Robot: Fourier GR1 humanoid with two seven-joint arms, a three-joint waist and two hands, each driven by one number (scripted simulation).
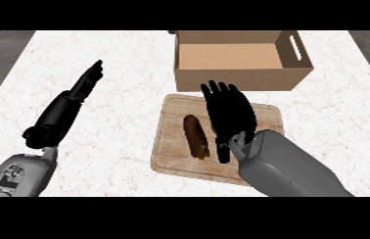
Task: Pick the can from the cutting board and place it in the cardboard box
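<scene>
Brown food item just left of right hand's (230,113) fingers (217,98)

No readable txt, labels, nos. or signs anywhere in view.

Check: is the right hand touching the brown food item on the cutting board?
Apart. Head view shows a strip of cutting board between the brown food item and the right hand.
</scene>
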